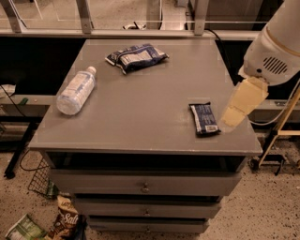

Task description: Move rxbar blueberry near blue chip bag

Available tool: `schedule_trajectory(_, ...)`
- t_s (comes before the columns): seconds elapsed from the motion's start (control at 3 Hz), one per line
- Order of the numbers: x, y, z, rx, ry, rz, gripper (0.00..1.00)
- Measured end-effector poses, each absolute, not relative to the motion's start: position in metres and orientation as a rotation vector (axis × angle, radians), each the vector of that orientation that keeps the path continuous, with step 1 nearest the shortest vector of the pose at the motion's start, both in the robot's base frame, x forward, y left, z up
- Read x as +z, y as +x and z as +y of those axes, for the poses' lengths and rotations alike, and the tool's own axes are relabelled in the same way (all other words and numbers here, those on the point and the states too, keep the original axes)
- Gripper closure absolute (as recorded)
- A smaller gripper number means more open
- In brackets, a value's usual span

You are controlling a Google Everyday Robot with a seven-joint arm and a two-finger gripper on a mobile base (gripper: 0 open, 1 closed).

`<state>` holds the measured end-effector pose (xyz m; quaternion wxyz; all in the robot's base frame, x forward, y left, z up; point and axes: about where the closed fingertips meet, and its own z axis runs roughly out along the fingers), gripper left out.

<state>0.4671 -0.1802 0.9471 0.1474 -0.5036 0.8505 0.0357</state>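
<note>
small flat navy-wrapped rxbar blueberry (204,119): lower right, lying free | wrinkly foil blue chip bag (137,56), white panel: upper centre, well apart | cream gripper (240,104): right, just beside bar, grip state cannot tell | progress: pick-up and carry both remain

You're looking down on a grey cabinet (154,108) with three drawers (145,183) (each has a small knob at its middle), standing on a speckled floor (276,206). Behind it a pale ledge (51,33) runs across, with metal posts (84,14) rising from it and a dark band beneath. At lower left you'll find a wire basket (40,180) and snack packets (65,220) lying on the floor. A thin-legged wheeled stand (281,133) sits at right. The light is dim and warm. The gripper (241,103) hangs over the cabinet's right edge.
</note>
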Motion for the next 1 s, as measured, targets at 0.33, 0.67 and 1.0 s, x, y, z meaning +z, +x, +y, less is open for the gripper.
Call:
schedule_trajectory(0.33, 0.928, 0.473, -0.159, 0.075, -1.257, 2.584, 0.0)
schedule_trajectory(0.67, 0.915, 0.477, -0.151, 0.07, -1.056, 2.686, 0.0)
schedule_trajectory(1.0, 0.895, 0.487, -0.144, 0.066, -0.863, 2.783, 0.0)
